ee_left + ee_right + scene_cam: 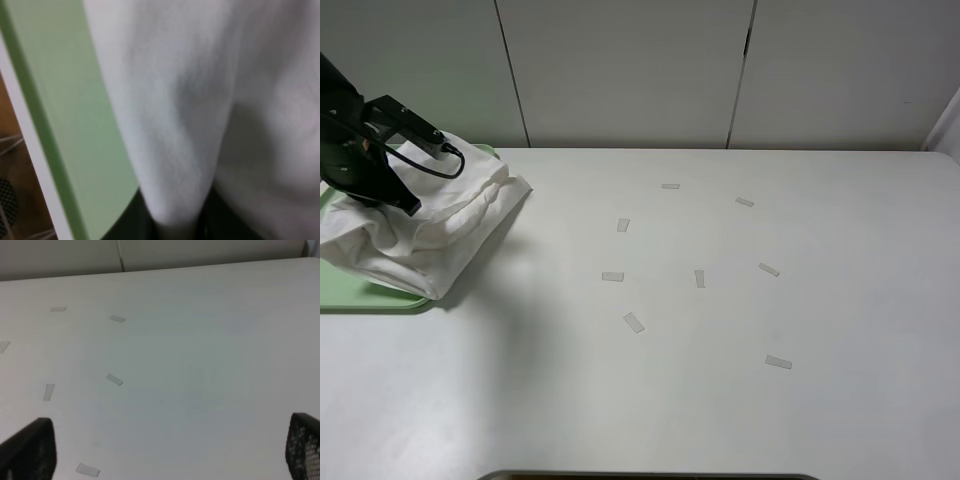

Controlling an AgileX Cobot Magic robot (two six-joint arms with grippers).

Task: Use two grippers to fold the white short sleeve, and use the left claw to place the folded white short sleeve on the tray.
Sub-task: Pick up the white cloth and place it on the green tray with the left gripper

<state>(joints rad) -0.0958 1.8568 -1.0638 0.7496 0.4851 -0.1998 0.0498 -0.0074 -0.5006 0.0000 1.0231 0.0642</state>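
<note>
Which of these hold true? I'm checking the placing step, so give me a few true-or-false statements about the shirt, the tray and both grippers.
1. The wrinkled white cotton T-shirt lies partly on the flat pale green plastic tray. True.
2. The left gripper is over the bundled shirt. True.
3. The right gripper is shut on the shirt. False: its jaws are wide open over bare white table.
4. The small white tape strips lie on the tray. False: they are scattered on the table.
5. The shirt lies spread flat mid-table. False: it is bunched at the tray.
</note>
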